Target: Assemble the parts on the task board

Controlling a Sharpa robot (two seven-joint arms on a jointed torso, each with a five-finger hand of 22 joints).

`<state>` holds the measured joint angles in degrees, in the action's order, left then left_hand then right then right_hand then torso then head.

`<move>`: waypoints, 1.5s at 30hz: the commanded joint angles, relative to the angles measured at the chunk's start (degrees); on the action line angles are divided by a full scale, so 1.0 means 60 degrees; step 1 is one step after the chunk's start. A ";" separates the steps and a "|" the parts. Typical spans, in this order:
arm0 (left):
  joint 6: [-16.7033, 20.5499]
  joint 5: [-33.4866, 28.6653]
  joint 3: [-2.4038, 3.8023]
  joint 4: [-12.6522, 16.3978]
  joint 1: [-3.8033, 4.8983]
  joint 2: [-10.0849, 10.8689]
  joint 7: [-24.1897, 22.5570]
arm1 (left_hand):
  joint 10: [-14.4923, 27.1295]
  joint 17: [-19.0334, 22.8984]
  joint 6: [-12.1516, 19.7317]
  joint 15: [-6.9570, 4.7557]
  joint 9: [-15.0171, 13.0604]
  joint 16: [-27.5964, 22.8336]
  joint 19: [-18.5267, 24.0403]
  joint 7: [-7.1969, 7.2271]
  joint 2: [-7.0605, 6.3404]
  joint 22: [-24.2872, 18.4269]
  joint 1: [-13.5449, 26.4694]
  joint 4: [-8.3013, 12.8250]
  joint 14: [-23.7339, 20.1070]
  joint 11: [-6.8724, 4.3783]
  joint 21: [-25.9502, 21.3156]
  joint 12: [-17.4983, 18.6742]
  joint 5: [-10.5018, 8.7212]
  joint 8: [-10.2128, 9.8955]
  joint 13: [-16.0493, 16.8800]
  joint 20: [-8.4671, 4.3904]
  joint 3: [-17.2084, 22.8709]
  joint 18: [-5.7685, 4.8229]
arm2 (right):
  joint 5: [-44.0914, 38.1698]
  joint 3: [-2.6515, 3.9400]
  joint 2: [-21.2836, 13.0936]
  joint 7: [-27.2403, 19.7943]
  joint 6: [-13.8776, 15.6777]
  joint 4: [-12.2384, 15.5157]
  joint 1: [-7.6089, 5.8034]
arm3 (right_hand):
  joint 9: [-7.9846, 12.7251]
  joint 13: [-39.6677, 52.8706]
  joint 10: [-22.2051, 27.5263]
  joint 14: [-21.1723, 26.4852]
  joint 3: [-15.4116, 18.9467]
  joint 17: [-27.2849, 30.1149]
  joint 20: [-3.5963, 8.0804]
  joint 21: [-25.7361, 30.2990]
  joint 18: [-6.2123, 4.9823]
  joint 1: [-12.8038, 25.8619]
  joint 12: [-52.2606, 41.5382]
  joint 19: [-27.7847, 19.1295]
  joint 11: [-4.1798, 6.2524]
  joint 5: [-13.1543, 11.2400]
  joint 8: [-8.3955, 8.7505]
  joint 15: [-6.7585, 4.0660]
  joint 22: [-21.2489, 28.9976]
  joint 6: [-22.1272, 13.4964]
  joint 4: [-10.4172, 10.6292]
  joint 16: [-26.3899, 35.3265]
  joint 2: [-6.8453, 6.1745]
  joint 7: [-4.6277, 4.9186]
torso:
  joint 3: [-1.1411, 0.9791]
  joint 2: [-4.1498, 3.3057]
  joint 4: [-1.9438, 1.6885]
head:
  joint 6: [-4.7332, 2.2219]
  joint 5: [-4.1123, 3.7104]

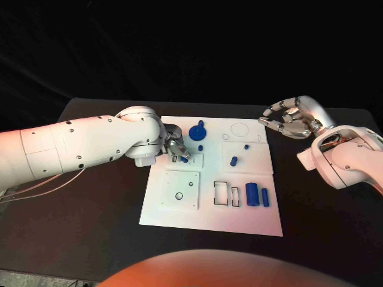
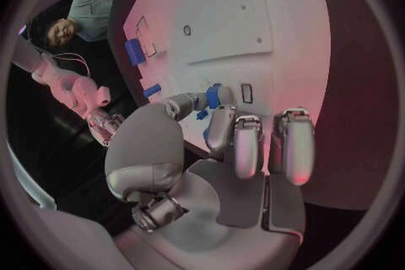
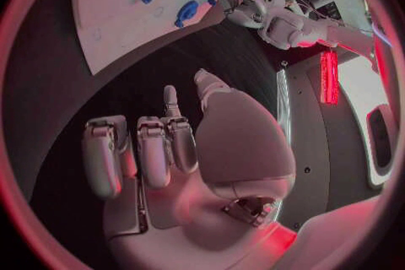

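Observation:
The white task board (image 1: 210,206) lies mid-table. My left hand (image 1: 175,146) is over its far left part and pinches a small blue part (image 2: 213,95) between thumb and a finger, close beside a small rectangular slot (image 2: 246,92). That part (image 1: 185,158) shows just under the fingertips. A round blue part (image 1: 197,131), a tiny blue part (image 1: 201,146), a blue peg (image 1: 234,160) and two blue cylinders (image 1: 252,194) lie on the board. My right hand (image 1: 290,119) hovers off the board's far right corner, fingers loosely bent and apart, holding nothing.
A raised white square plate and a smaller oblong one sit on the board's left side, and rectangular outlines (image 1: 222,193) lie beside the cylinders. Black table (image 1: 330,227) surrounds the board. In the right wrist view the board (image 3: 118,20) and my left hand (image 3: 239,3) lie beyond my right hand (image 3: 169,148).

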<state>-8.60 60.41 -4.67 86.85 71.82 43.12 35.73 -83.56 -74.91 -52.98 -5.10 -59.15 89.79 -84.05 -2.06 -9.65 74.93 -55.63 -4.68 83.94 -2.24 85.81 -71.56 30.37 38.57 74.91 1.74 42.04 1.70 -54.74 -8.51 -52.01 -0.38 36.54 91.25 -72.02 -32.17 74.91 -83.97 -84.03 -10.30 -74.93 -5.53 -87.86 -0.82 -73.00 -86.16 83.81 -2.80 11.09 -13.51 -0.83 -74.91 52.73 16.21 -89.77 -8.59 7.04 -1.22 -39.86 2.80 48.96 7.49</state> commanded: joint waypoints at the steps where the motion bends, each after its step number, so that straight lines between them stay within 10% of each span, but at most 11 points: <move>1: -0.0565 0.0373 -0.0047 0.0021 -0.0055 -0.0033 0.0124 | -0.0126 -0.2516 -0.0046 -0.0024 -0.0016 0.0034 -0.0369 0.0067 0.0082 0.1944 0.0006 0.1718 0.1010 -0.0005 0.0052 -0.0037 0.0033 0.0033 0.0026 -0.0053 0.1690 -0.0065 | -0.0029 0.0000 -0.0002 -0.0068 -0.0067 0.0011 0.0006 | -0.0010 0.1990 -0.0531 -0.0995 -0.0012 -0.2511 0.0064 0.0039 0.0038 0.0032 -0.0010 0.0811 0.0036 0.0053 -0.0033 -0.0050 -0.2385 -0.0088 0.0045 -0.0038 0.0029 -0.0003 | 0.0001 -0.0002 -0.0003 | 0.0009 -0.0004; 19: -0.0633 0.0120 -0.0047 -0.0062 -0.0052 -0.0133 0.0313 | -0.0115 -0.2516 -0.0028 -0.0024 -0.0009 0.0034 -0.0374 0.0054 0.0116 0.1959 0.0208 0.1639 0.1010 0.0023 0.0057 0.0158 -0.0052 0.0050 -0.0154 -0.0034 0.1639 -0.0069 | -0.0028 0.0000 -0.0018 -0.0067 -0.0059 0.0023 0.0006 | -0.0010 0.1990 -0.0531 -0.0995 -0.0012 -0.2511 0.0064 0.0039 0.0038 0.0032 -0.0010 0.0811 0.0036 0.0053 -0.0033 -0.0050 -0.2385 -0.0088 0.0045 -0.0038 0.0029 -0.0003 | -0.0008 0.0007 0.0006 | 0.0018 -0.0014; 45: -0.0765 -0.0162 -0.0050 -0.0141 -0.0049 -0.0175 0.0450 | -0.0112 -0.2516 -0.0082 -0.0102 0.0145 0.0034 -0.0380 0.0203 0.0020 0.1980 0.1406 0.1156 0.1010 -0.0064 0.0015 0.0212 -0.1236 0.0054 -0.0251 -0.0082 0.1333 -0.0069 | -0.0014 0.0000 -0.0049 -0.0080 -0.0039 0.0046 0.0006 | -0.0049 0.1968 -0.0511 -0.0995 -0.0016 -0.2511 0.0066 0.0083 0.0027 0.0037 0.0017 0.0787 0.0037 0.0056 -0.0030 -0.0051 -0.2371 -0.0111 0.0029 -0.0038 0.0023 -0.0003 | 0.0002 0.0000 -0.0007 | 0.0053 -0.0076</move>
<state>-10.41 60.67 -4.50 85.97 72.09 42.19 37.32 -83.77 -74.90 -53.27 -5.31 -58.26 89.79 -84.05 -1.12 -9.52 74.91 -47.62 0.16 84.15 -2.45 85.81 -70.23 23.09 38.72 73.40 1.74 47.68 1.71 -54.68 -8.53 -52.31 -0.42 36.56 91.45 -72.01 -32.41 74.94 -83.97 -84.03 -10.30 -74.91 -5.53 -87.51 -0.82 -73.00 -86.16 83.81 -2.80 11.09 -13.51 -0.83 -74.93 52.34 16.20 -89.77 -8.60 7.02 -1.22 -39.87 2.77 49.21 7.06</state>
